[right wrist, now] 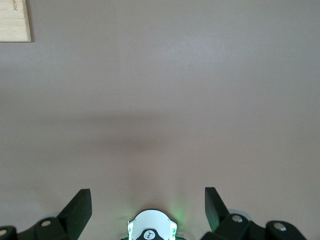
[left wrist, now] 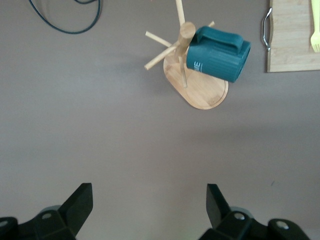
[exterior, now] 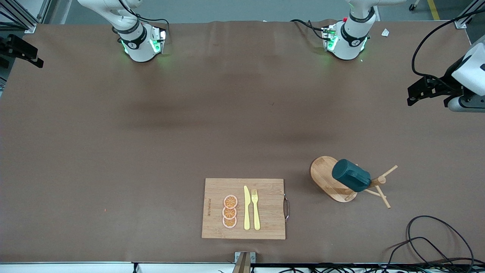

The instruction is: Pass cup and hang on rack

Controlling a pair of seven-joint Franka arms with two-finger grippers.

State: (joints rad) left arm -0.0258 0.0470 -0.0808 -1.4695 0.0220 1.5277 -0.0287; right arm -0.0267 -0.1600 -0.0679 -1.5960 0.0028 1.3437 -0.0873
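The dark teal cup (exterior: 351, 175) hangs tilted on a peg of the wooden rack (exterior: 324, 175), which stands toward the left arm's end of the table, near the front camera. Both show in the left wrist view, the cup (left wrist: 217, 54) against the rack's post (left wrist: 186, 32), with its handle along its upper side in that view. My left gripper (left wrist: 150, 192) is open and empty, high over bare table, well apart from the rack; it shows at the front view's edge (exterior: 415, 93). My right gripper (right wrist: 147, 195) is open and empty, high above its own base (right wrist: 151, 226).
A bamboo cutting board (exterior: 265, 227) with three orange slices (exterior: 230, 211), a yellow knife (exterior: 246, 208) and a fork (exterior: 255, 208) lies beside the rack, nearer the front camera. Black cables (exterior: 435, 235) loop near the table's front corner at the left arm's end.
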